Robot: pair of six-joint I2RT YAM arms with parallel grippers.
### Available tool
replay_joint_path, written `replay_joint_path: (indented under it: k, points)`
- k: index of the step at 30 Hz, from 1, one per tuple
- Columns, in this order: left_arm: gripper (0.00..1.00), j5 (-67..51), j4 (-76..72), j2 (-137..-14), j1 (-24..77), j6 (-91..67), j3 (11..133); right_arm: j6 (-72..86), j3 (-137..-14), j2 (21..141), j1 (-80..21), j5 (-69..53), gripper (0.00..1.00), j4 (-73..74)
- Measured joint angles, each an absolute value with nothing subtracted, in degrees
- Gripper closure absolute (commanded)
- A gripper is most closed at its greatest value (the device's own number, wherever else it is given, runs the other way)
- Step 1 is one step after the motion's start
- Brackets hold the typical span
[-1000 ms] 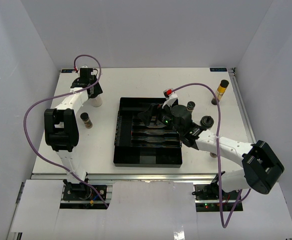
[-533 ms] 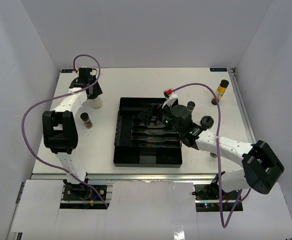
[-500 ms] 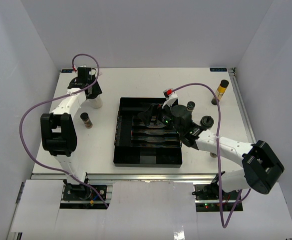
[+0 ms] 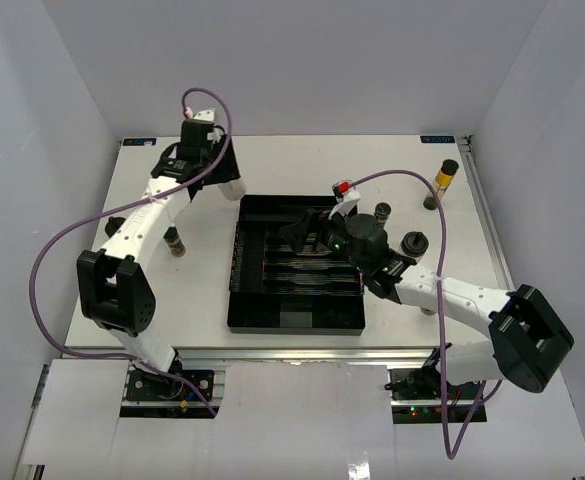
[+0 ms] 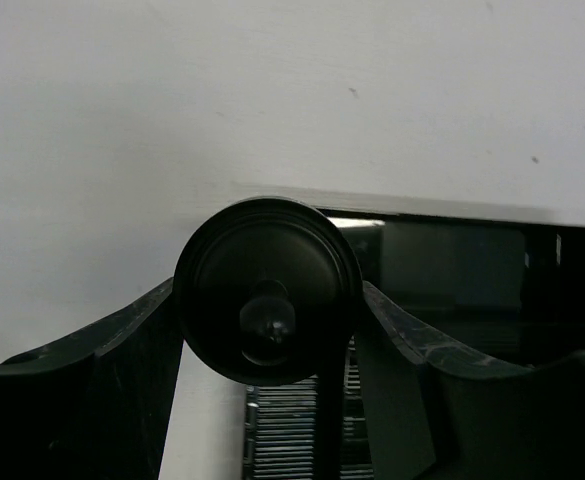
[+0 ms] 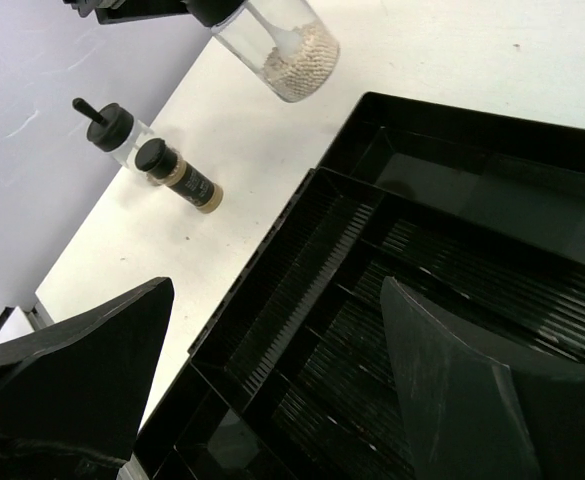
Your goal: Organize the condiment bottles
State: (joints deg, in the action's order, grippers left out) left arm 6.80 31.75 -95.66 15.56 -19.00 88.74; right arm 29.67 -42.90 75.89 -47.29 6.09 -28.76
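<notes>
My left gripper (image 4: 220,176) is shut on a squat clear bottle (image 4: 233,189) of white granules and holds it by the far left corner of the black tray (image 4: 247,300). In the left wrist view its black knobbed lid (image 5: 267,305) sits between my fingers (image 5: 122,365), above the tray's edge (image 5: 452,255). The right wrist view shows this bottle (image 6: 290,48) raised off the table. My right gripper (image 4: 302,232) is open and empty over the tray's slotted compartments (image 6: 422,260). A slim dark bottle (image 4: 176,242) and a knobbed bottle (image 6: 112,128) stand left of the tray.
Right of the tray stand a black-capped bottle (image 4: 382,212), a squat knobbed bottle (image 4: 413,243) and a yellow bottle (image 4: 444,180). White walls close in the table on the left, back and right.
My left arm has swung right with the white-granule bottle, from the far left of the table to the tray's far left corner. My right gripper has barely moved.
</notes>
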Motion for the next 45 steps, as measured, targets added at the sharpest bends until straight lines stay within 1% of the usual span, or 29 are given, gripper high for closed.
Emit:
replay_joint_path:
  k: [3, 6, 12, 22, 24, 25, 26, 28, 29, 30, 32, 33, 34, 39, 45]
  points:
    - [1.0, 5.9, 32.6, -96.9, 19.6, -18.9, 90.5, 30.1, -40.5, 73.5, -47.3, 8.1, 0.09, -29.3]
    - [1.0, 5.5, 32.6, -97.6, 21.4, -18.8, 90.7, 30.7, -38.0, 70.9, -47.3, 10.4, 0.09, -30.5]
    - [1.0, 6.5, 30.8, -100.2, 23.1, -18.7, 89.9, 31.3, -35.7, 68.4, -47.3, 13.3, 0.09, -32.1]
    - [1.0, 8.2, 27.6, -106.3, 23.8, -18.6, 87.4, 31.4, -35.7, 68.3, -47.3, 13.8, 0.09, -33.2]
    - [0.94, 8.8, 27.2, -107.2, 23.9, -18.5, 87.0, 31.3, -35.7, 68.3, -47.3, 13.8, 0.09, -33.2]
    - [0.88, 9.2, 26.9, -107.6, 24.0, -18.5, 86.8, 31.3, -35.7, 68.3, -47.3, 13.8, 0.09, -33.2]
    - [0.78, 9.6, 26.7, -108.0, 24.1, -18.4, 86.7, 31.3, -35.7, 68.3, -47.3, 13.8, 0.09, -33.2]
    - [0.52, 10.4, 26.2, -108.4, 24.2, -18.3, 86.5, 31.3, -35.7, 68.3, -47.3, 13.8, 0.1, -33.2]
    - [0.43, 10.7, 26.0, -108.4, 24.3, -18.2, 86.3, 31.3, -35.7, 68.3, -47.3, 13.8, 0.1, -33.2]
    - [0.34, 11.1, 25.5, -108.4, 24.4, -18.1, 86.1, 31.3, -35.7, 68.3, -47.3, 13.8, 0.1, -33.2]
    - [0.25, 11.6, 25.1, -108.4, 24.6, -18.0, 85.7, 31.3, -35.7, 68.3, -47.3, 13.8, 0.09, -33.2]
    - [0.16, 11.7, 25.1, -108.4, 24.7, -18.0, 85.7, 31.3, -35.7, 68.3, -47.3, 13.8, 0.09, -33.2]
    - [0.12, 11.9, 25.1, -108.4, 24.8, -18.0, 85.6, 31.3, -35.7, 68.3, -47.3, 13.8, 0.09, -33.2]
    - [0.04, 13.1, 25.0, -108.4, 25.0, -17.9, 86.0, 31.3, -35.7, 68.3, -47.3, 13.8, 0.1, -33.2]
    - [0.04, 14.1, 26.7, -108.3, 25.0, -18.2, 87.5, 31.3, -35.7, 68.3, -47.3, 13.8, 0.09, -33.2]
